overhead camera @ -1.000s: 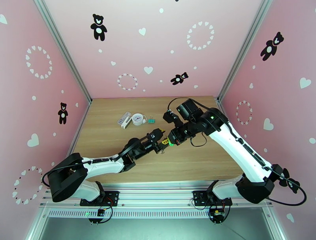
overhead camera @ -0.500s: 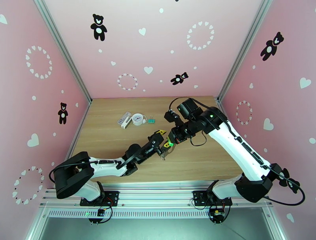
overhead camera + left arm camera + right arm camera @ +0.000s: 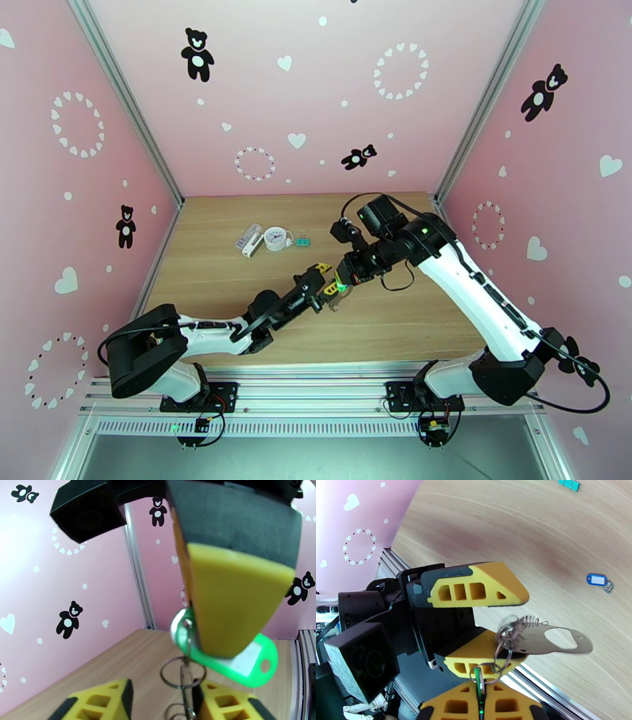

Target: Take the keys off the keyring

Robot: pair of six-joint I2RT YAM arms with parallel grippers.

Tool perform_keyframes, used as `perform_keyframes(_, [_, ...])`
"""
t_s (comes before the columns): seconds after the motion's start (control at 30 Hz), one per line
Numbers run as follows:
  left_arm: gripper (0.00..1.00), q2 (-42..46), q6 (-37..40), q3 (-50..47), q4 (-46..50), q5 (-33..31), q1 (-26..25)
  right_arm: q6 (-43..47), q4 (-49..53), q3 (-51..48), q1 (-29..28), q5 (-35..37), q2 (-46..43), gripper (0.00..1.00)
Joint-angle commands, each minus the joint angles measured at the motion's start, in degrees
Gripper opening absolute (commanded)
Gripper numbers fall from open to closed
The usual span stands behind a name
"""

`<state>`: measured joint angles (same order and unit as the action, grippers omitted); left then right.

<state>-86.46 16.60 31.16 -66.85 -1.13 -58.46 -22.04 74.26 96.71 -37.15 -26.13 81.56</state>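
- The right pincer has its jaws together, clamped on the green key, which is held above the table.
- The keyring hangs from the green key by its small rings. Its grey strap and chain are off the table, between the fingers of the left pincer and close against the lower one.
- The left pincer's jaws stand apart; contact with the keyring cannot be confirmed.
- The blue key lies on the table, well apart from the keyring.

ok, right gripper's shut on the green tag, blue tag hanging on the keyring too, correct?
Not the blue tag: it lies on the table, apart from the keyring, as the right wrist view shows. The right gripper is shut on the green tag.
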Motion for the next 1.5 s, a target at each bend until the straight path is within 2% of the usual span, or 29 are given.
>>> perform_keyframes(0.0, [0.55, 0.68, 0.86, 1.76, 0.26, 2.84, -0.19, -0.88, -1.27, -0.30, 0.05, -1.83, -1.83, 0.00])
perform_keyframes(0.23, [0.59, -0.32, -0.87, 3.30, -2.40, -2.49, -0.41, -2.29, -2.95, -1.76, 0.21, -2.22, -2.57, 0.00])
perform_keyframes(0.47, [0.53, 0.36, -0.65, 1.91, -2.77, -6.76, -0.41, -2.81, -3.39, -2.28, 1.46, -2.36, -4.35, 0.00])
perform_keyframes(0.53, [0.50, 0.47, -0.16, 1.37, -3.61, -5.64, -0.43, -2.99, -3.55, -2.69, 1.46, -3.53, -4.43, 0.00])
perform_keyframes(0.6, [0.40, 1.02, -0.22, 1.66, -3.03, -3.86, -0.43, -2.25, -1.86, -2.52, 1.53, -4.10, -4.26, 0.00])
perform_keyframes(0.73, [0.38, 1.61, -0.10, 3.32, -0.32, -0.20, -0.43, -3.39, -4.12, -3.98, 1.54, -4.80, -5.99, 0.00])
perform_keyframes(0.93, [0.34, 0.67, 0.63, 3.38, -1.68, -0.75, -0.36, -2.40, -2.80, -2.87, 1.57, -4.53, -5.56, 0.00])
perform_keyframes(1.47, [0.13, 2.25, 3.50, 4.00, -0.36, 1.11, -0.43, 0.51, -4.37, -4.50, 1.65, -4.23, -6.81, 0.00])
